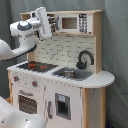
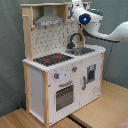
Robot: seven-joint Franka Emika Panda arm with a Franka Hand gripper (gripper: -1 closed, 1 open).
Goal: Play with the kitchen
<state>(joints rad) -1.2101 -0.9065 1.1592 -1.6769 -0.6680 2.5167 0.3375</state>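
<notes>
Hovering claw: the gripper (image 1: 48, 22) hangs high in front of the kitchen's upper shelf (image 1: 62, 13), near the grey hood (image 2: 48, 20); from where I stand I cannot tell whether it is open or closed, and I see nothing in it.
Arm: the white Franka arm (image 2: 107, 33) reaches in from the second exterior view's right, its wrist (image 1: 25, 30) above the stovetop.
Kitchen: the tall white and light-wood toy kitchen (image 2: 62, 82) stands upright on a wooden floor (image 2: 102, 107) before a grey backdrop.
Stovetop: black with red rings (image 1: 37, 65), beside the sink (image 1: 70, 73).
Faucet: black, curved (image 1: 84, 59), standing behind the sink.
Oven door: shut (image 2: 64, 95), with knobs (image 2: 57, 76) above it.
Microwave panel: on the upper shelf (image 1: 75, 23), at the first exterior view's right of the claw.
</notes>
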